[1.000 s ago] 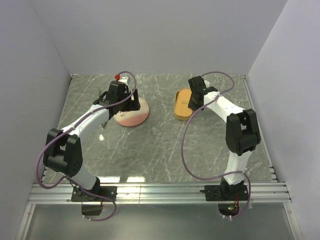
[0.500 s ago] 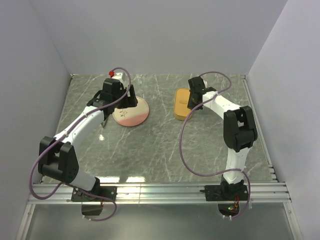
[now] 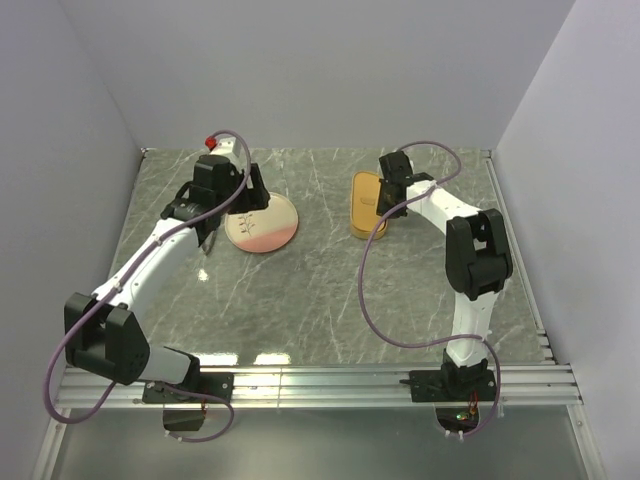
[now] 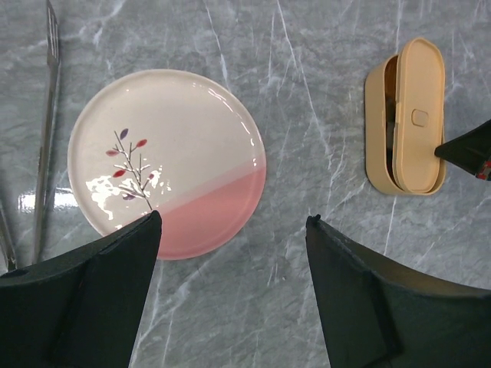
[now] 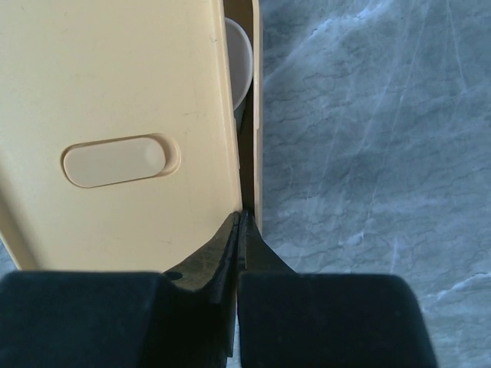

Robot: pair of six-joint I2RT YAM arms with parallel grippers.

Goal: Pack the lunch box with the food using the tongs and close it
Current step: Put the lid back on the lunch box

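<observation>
Lunch box (image 3: 364, 205) update: my right gripper (image 5: 239, 222), clenched on nothing, has its tips at the lid's (image 5: 115, 92) edge. Lid sits askew on the box, well right of the plate (image 4: 165, 146). Left gripper (image 4: 234, 217) hangs spread wide over that plate, tongs (image 4: 47, 115) beside it.

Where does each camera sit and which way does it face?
Top external: above and behind the arms, looking down on the table; both arms show whole.
Left wrist: looking straight down on plate, tongs, lunch box; open left gripper at bottom.
Right wrist: close above the lid; shut right gripper at its edge.
Shared: top and left wrist both show the plate.
</observation>
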